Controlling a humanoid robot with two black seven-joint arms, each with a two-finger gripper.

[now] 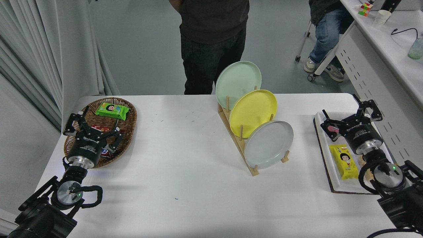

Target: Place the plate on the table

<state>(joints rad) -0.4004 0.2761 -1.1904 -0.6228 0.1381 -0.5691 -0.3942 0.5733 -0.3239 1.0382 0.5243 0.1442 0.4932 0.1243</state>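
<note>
Right gripper [351,114] open, empty, over white tray [322,138]; should pinch grey plate [269,144] top rim, lift clear of wooden rack [236,138] pegs.

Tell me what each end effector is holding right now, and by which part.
Nothing. The left end effector is open over the wicker basket; the right end effector is open over the white tray.

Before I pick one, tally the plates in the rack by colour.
Mint-green plate: 1
Yellow plate: 1
Grey plate: 1
Total: 3, all on edge in the rack.
</note>
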